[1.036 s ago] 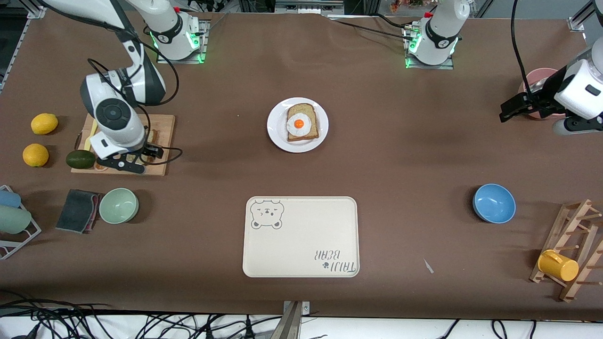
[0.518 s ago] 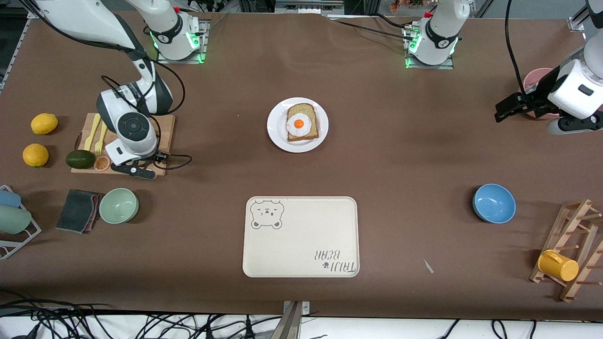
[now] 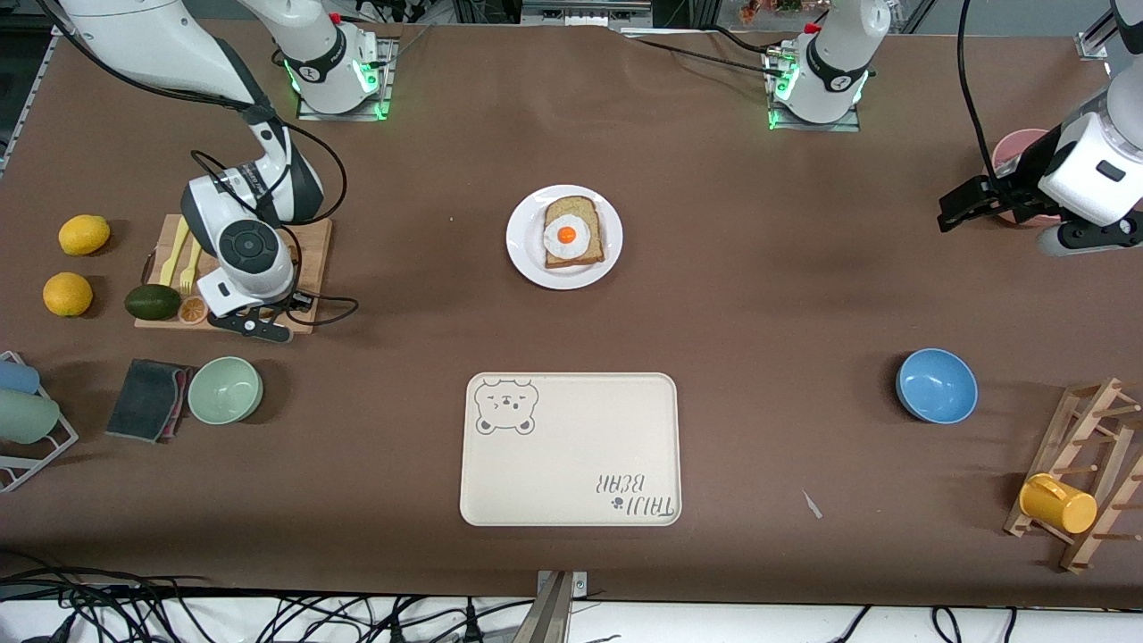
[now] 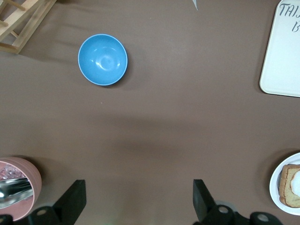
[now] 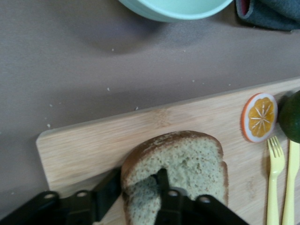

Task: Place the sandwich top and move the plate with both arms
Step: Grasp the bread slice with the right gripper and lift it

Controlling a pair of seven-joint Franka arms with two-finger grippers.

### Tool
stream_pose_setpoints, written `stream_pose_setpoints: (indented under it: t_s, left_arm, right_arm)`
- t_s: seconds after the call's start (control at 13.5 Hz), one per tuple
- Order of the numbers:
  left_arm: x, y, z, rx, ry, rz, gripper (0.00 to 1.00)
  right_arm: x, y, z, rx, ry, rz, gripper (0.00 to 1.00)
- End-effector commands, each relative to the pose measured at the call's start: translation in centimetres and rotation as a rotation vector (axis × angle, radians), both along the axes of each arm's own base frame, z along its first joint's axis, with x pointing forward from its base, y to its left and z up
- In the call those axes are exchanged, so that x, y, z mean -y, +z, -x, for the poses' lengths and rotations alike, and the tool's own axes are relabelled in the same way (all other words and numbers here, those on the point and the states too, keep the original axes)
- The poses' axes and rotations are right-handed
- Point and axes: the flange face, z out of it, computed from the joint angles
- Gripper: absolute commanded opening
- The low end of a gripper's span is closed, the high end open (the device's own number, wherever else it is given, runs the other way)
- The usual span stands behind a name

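R end effector (image 5: 140,190) pinching sandwich top (image 5: 187,164); slice partly hidden, cropped.

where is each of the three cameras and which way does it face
Front view: high across the table, facing both arm bases; shows both arms, the right gripper over the cutting board, the left gripper waiting open by the pink cup.
Left wrist view: looks down past its open fingers at the blue bowl.
Right wrist view: looks down at its fingers closing on the sandwich top.
Shared: the front and left wrist views both show the plate and tray.
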Motion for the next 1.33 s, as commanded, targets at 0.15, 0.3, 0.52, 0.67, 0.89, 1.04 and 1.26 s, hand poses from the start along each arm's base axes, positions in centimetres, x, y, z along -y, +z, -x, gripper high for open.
stream_pose_setpoints:
  t_s: [0.15,0.3,0.52,0.67,0.89,1.04,1.26]
  left_arm:
    - [-0.2,0.3,0.2,-0.007,0.01,0.015,1.0]
    - [-0.4,0.4,0.2,-0.005,0.012,0.015,1.0]
    - [-0.4,0.4,0.2,-0.005,0.013,0.015,1.0]
    - [-0.4,0.4,0.3,-0.005,0.013,0.015,1.0]
    - [-0.3,0.4,0.3,-0.006,0.012,0.016,1.0]
    - [-0.4,0.4,0.3,-0.005,0.012,0.015,1.0]
    - [-0.2,0.4,0.3,-0.006,0.012,0.016,1.0]
  right_arm:
    - [0.3,-0.1,-0.2,0.016,0.009,0.009,0.0]
    - [0.2,0.5,-0.5,0.016,0.02,0.013,0.0]
    - [-1.0,2.5,-1.6,-0.015,0.02,0.061,0.0]
    - [-2.2,4.0,-2.5,-0.034,0.011,0.09,0.0]
    - [-5.1,6.6,-3.8,-0.069,0.0,0.125,0.0]
    - [-8.1,9.0,-4.6,-0.088,-0.021,0.1,0.0]
    - [-13.6,12.2,-5.0,-0.115,-0.015,0.078,0.0]
